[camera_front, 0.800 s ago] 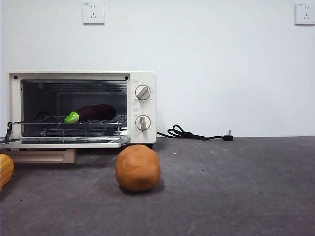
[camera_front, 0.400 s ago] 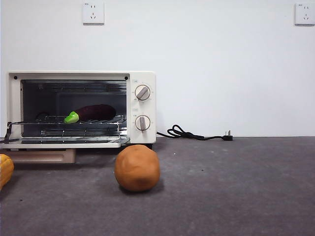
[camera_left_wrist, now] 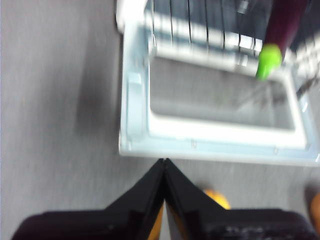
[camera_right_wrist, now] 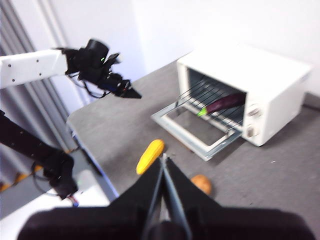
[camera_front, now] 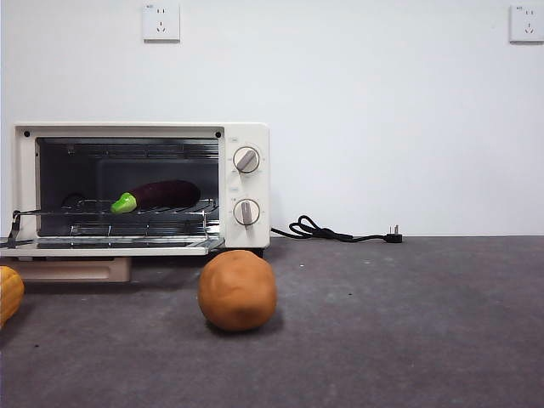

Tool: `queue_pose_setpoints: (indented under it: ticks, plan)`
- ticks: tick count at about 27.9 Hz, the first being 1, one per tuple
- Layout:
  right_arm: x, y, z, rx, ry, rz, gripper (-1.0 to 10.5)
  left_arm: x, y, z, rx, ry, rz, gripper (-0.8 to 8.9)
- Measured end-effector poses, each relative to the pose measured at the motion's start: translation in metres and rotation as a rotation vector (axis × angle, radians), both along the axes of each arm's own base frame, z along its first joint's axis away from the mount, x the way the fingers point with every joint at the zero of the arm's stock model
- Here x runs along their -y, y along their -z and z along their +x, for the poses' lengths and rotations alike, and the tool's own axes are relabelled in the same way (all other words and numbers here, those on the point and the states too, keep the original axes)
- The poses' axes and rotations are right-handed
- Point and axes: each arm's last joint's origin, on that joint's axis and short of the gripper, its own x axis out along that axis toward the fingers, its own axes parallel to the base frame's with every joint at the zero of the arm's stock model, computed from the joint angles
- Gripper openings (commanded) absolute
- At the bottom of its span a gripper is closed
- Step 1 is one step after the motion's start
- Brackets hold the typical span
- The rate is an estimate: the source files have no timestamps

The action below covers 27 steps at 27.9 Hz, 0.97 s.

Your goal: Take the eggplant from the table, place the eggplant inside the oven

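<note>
The eggplant [camera_front: 161,195], dark purple with a green cap, lies on the wire rack inside the open oven [camera_front: 245,136]; the right wrist view shows the eggplant [camera_right_wrist: 225,103] there too. In the left wrist view my left gripper [camera_left_wrist: 164,161] is shut and holds nothing, hovering over the table off the front edge of the lowered oven door [camera_left_wrist: 136,125], with the eggplant [camera_left_wrist: 286,22] beyond it. My right gripper [camera_right_wrist: 164,159] is shut and holds nothing, high above the table [camera_front: 408,323] and far from the oven. Neither gripper shows in the front view.
An orange-brown ball [camera_front: 237,290] sits on the table in front of the oven's knobs. A yellow ridged item [camera_front: 8,294] lies at the left edge. A black power cord [camera_front: 340,233] trails to the oven's right.
</note>
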Motion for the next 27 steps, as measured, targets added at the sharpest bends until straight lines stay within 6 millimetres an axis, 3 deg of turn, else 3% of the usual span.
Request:
queue_pose_setpoints:
  ticks: [5, 12, 27]
  plan:
    - [0.014, 0.000, -0.013, 0.031, 0.023, 0.032, -0.1, -0.018, 0.028, 0.016, -0.066, -0.012, -0.074, -0.06]
    - [0.016, 0.000, -0.014, 0.011, 0.035, 0.054, -0.1, -0.036, 0.064, 0.037, -0.090, 0.010, -0.158, -0.06]
    - [0.016, 0.000, -0.015, -0.030, 0.050, 0.084, -0.1, -0.048, 0.120, 0.061, -0.124, 0.053, -0.261, -0.06]
